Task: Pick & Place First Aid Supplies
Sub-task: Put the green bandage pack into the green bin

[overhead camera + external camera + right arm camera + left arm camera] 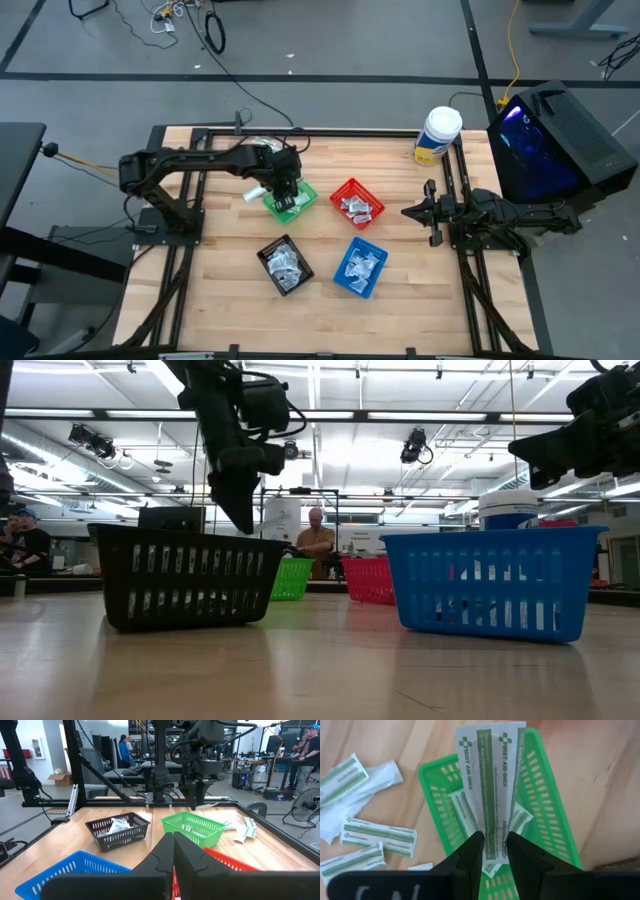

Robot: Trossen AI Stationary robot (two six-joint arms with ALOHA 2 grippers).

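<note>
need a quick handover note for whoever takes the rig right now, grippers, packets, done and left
Left gripper: shut on a green-striped strip packet, held above the green basket.
Right gripper: shut, empty, waiting at the table's right side.
Done: a few strips lie in the green basket; packets sit in the red basket, blue basket and black basket.
Left: release the held strip, then clear the loose strips lying on the table beside the green basket.

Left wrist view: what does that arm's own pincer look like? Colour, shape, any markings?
The left pincer has two matte black fingers, wedge-shaped and narrowing toward the tips. Behind them sits a wide black body with rounded edges, carrying faint pale handwritten-looking marks that can't be read. In the high view the arm is dark throughout, with a black cable looping off the table behind it.
</note>
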